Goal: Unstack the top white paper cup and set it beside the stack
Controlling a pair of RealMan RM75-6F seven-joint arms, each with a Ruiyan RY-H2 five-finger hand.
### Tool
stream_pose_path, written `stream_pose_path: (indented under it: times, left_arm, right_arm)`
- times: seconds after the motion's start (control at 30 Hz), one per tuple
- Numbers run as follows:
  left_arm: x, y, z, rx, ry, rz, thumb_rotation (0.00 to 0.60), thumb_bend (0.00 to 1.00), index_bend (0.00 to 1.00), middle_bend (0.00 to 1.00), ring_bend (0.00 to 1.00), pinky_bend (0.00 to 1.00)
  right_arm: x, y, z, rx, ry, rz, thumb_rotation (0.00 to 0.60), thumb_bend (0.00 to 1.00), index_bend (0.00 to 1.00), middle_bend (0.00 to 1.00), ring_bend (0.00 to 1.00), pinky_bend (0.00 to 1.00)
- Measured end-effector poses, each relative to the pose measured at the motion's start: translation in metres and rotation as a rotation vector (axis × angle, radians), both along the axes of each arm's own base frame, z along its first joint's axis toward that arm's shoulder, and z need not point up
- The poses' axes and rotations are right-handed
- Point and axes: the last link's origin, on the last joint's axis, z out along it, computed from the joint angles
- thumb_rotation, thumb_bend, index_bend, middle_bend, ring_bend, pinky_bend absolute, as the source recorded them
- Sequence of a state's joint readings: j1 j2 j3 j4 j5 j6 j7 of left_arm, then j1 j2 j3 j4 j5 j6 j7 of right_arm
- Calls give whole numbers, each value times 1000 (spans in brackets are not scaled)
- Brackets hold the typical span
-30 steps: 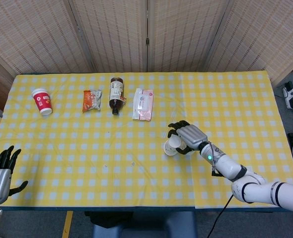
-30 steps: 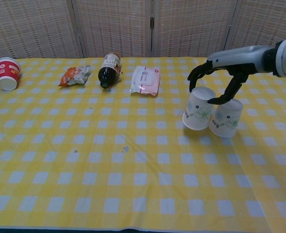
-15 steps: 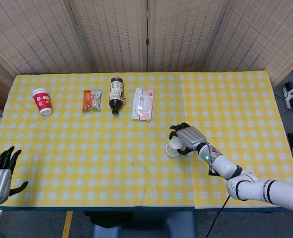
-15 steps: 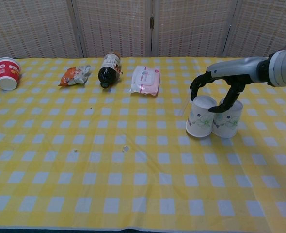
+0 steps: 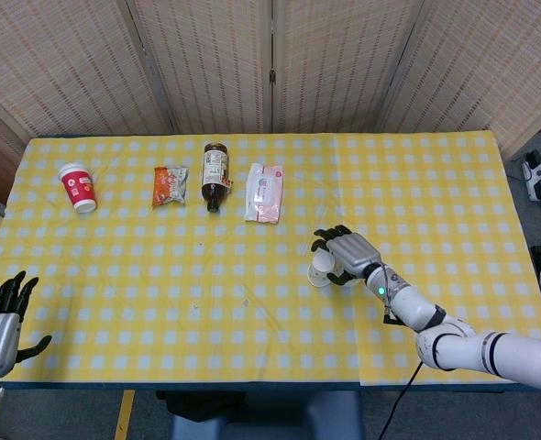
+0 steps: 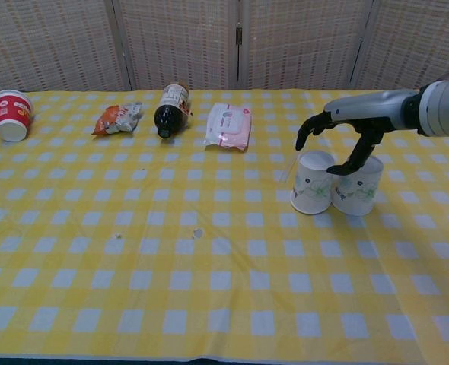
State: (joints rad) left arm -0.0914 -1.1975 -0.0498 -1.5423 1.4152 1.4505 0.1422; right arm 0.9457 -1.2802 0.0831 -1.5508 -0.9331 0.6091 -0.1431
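Note:
Two white paper cups with a faint green print stand upside down side by side on the yellow checked cloth: the left cup and the right cup, touching. My right hand hovers just over them. Its fingers are spread and raised clear of the left cup, and the thumb reaches down between the two cups. In the head view the right hand covers the right cup, and only the left cup shows. My left hand is over the table's near left corner, fingers apart and holding nothing.
Along the far side lie a red paper cup, an orange snack packet, a brown bottle on its side and a pink-and-white wipes pack. The table's near edge runs along the bottom of the chest view.
The right hand brought the tilted left cup down until it stood against the right cup. Its fingers then lifted off the cup's side. The left hand stayed still.

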Motion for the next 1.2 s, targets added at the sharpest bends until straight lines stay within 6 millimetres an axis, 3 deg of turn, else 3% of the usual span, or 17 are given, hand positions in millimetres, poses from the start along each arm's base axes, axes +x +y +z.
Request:
stream_pose_path:
  times: [0.27, 0.57, 0.8, 1.0, 1.2]
  left_arm:
    - [0, 1, 1, 1, 0, -2, 600, 226, 96, 14, 21, 0]
    - [2, 5, 2, 3, -5, -12, 600, 226, 92, 14, 22, 0]
    - [10, 13, -2, -2, -10, -43, 600, 226, 86, 14, 22, 0]
    - [21, 18, -7, 1, -17, -76, 600, 226, 79, 14, 22, 0]
    - [31, 20, -9, 6, -22, -106, 600, 226, 79, 14, 21, 0]
  right_arm:
    - [-2, 3, 8, -15, -13, 6, 600, 429, 123, 78, 89, 0]
    - [-19, 16, 46, -158, -58, 18, 600, 429, 123, 81, 100, 0]
    - [-64, 52, 89, -351, -104, 13, 600, 429, 1, 0, 0, 0]
    - [-102, 97, 116, -468, -130, -6, 600, 428, 0, 0, 0, 0]
    - [-124, 133, 133, -541, -147, -21, 600, 428, 0, 0, 0, 0]
